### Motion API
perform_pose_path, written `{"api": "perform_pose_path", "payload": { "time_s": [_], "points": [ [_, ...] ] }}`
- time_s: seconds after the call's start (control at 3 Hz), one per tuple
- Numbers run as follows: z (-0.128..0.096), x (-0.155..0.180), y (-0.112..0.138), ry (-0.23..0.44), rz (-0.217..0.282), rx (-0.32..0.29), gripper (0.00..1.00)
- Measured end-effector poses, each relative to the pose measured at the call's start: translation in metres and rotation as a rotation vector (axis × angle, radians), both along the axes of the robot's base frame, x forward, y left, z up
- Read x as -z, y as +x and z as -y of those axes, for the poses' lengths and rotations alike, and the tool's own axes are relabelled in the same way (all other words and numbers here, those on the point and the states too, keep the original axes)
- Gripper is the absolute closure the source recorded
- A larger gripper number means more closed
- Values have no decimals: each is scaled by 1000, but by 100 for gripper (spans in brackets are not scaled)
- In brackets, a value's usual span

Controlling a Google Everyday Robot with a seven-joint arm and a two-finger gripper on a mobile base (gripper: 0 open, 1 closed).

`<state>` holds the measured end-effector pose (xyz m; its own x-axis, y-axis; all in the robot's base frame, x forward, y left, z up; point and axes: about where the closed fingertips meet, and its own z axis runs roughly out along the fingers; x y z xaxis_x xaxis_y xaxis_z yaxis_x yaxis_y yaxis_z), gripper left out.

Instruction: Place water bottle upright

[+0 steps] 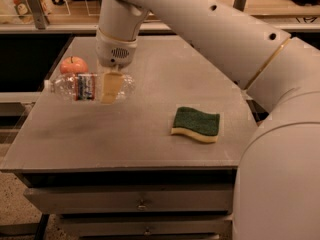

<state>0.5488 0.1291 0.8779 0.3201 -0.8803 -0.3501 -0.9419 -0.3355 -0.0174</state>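
The water bottle (82,87) is a clear ribbed plastic bottle with a white cap and a red, white and blue label band. It is held on its side, lifted above the left part of the grey table (135,139), cap pointing left. My gripper (111,86) comes down from the white arm and is shut on the bottle's base half; one tan finger (110,88) shows across the front of the bottle.
A red apple (73,65) sits on the table's left rear, just behind the bottle. A green and yellow sponge (196,124) lies at the right. The table's front edge has drawers below. A shelf rail runs along the back.
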Motion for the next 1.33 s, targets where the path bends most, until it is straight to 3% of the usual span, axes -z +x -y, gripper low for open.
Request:
{"api": "perform_pose_path", "payload": {
  "time_s": [0.33,0.67,1.0,1.33],
  "points": [
    [1,-41,-10,203,-54,-26,100],
    [-4,-48,-15,242,-72,-29,100],
    [-6,-45,-18,292,-54,-36,100],
    [-9,-33,-30,436,-45,-57,100]
  ]
}}
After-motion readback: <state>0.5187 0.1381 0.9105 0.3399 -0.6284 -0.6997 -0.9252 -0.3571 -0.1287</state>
